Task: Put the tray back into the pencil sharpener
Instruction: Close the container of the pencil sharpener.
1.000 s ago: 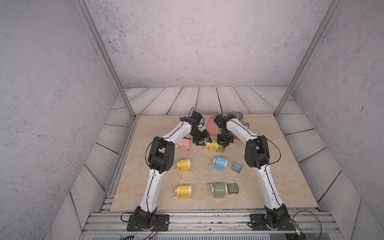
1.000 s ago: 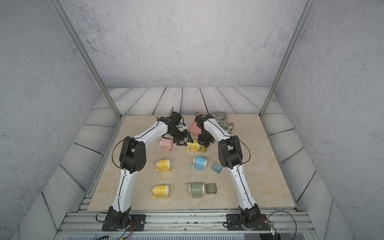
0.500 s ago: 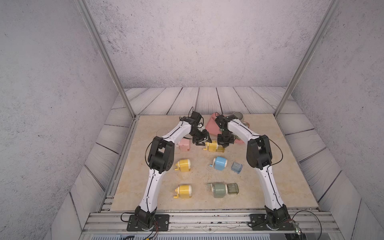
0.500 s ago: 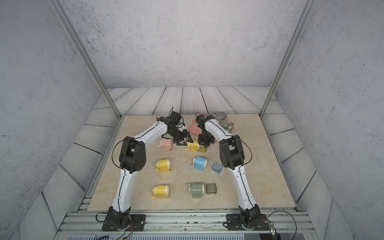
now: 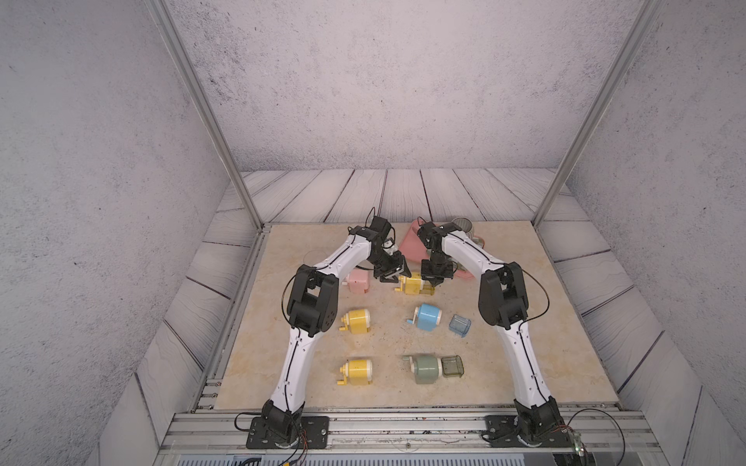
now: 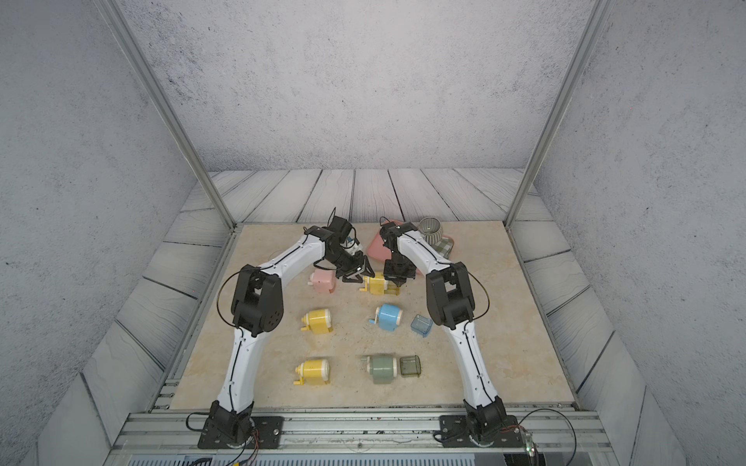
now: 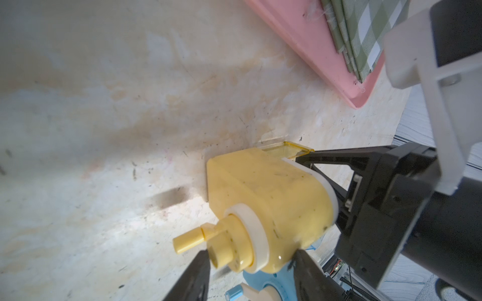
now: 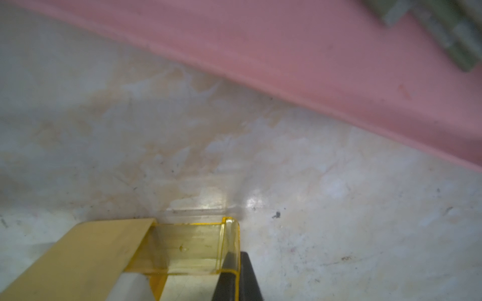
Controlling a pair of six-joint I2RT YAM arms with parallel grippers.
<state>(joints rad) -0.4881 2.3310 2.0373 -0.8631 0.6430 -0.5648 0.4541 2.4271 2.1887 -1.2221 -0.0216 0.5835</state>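
Note:
A yellow pencil sharpener (image 5: pixel 413 284) lies on its side at the back middle of the table, also seen in the other top view (image 6: pixel 377 284). My left gripper (image 7: pixel 251 273) is part open around its crank end (image 7: pixel 234 247), one finger on each side. A clear yellow tray (image 8: pixel 187 247) sits partly inside the sharpener's body (image 8: pixel 78 255), its end still sticking out. My right gripper (image 8: pixel 234 278) is shut on the tray's end wall, one finger inside and one outside. In both top views the two grippers (image 5: pixel 393 278) (image 5: pixel 434 282) face each other across the sharpener.
A pink flat dish (image 5: pixel 411 246) with a green checked cloth and a ribbed cup (image 5: pixel 462 224) lies just behind. A pink sharpener lies to the left, and nearer the front lie two yellow ones (image 5: pixel 357 320), a blue one (image 5: pixel 428 316) beside its blue drawer (image 5: pixel 460 324), and a green one (image 5: pixel 426 368).
Hardly anything: both grippers stay at the yellow sharpener, and the right arm's elbow has shifted very slightly.

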